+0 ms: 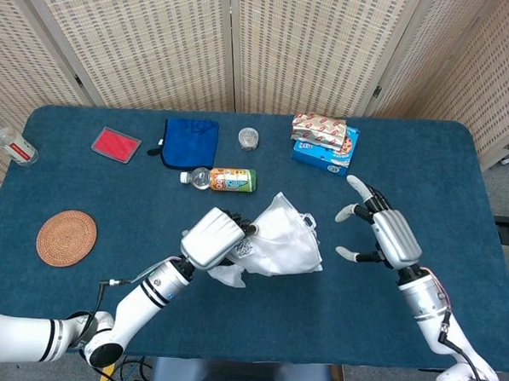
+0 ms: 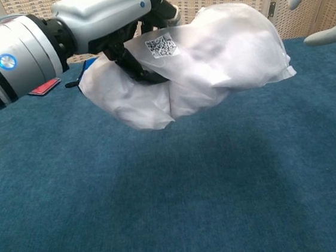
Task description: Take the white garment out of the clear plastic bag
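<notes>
left hand fingers clutch the crumpled clear plastic bag; right hand fingers spread.

Clear plastic bag held off table by left hand, bare cloth beneath it. Right of bag: open gap, then right hand with fingers spread. Behind bag: bottle near; snack boxes further back-right. Front of bag: open table.

Blue-carpeted desk filling most of the frame, woven wicker screen of folding panels across the top, grey floor at right edge, even light
</notes>
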`<state>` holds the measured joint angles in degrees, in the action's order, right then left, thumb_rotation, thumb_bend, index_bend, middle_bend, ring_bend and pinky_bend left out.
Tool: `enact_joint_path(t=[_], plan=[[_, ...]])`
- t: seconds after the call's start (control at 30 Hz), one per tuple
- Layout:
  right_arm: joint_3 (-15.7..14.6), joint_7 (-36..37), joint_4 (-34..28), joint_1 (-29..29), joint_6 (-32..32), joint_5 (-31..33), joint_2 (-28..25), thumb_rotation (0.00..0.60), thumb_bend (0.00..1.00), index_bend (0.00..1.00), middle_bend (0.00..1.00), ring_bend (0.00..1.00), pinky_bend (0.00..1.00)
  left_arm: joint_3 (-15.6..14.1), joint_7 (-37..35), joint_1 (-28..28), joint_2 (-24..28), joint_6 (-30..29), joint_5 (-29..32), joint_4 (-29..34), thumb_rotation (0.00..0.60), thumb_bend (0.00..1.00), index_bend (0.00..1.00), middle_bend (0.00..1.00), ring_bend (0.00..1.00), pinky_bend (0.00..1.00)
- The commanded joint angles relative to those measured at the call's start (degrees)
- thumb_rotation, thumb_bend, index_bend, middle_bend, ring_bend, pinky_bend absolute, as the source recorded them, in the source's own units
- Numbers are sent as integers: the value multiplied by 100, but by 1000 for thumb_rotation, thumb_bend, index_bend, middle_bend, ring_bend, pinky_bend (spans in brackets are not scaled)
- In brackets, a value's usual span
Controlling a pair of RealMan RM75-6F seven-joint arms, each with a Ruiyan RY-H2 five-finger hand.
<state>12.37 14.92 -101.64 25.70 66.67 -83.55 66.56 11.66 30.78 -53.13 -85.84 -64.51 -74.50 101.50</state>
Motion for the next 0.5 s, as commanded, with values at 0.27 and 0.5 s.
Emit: enact_joint_path(t=[0.27, 0.5], plan=[[83, -98, -34, 281, -160, 87, 198, 600, 0, 380, 0, 0, 91, 19, 28, 34, 88, 25, -59, 90, 600, 310, 513, 601, 599, 719], [79, -48, -28, 411, -240, 141, 345, 600, 0, 380, 0, 0, 88, 18, 44, 65, 93, 17, -105, 130, 600, 310, 513, 601, 599, 719]])
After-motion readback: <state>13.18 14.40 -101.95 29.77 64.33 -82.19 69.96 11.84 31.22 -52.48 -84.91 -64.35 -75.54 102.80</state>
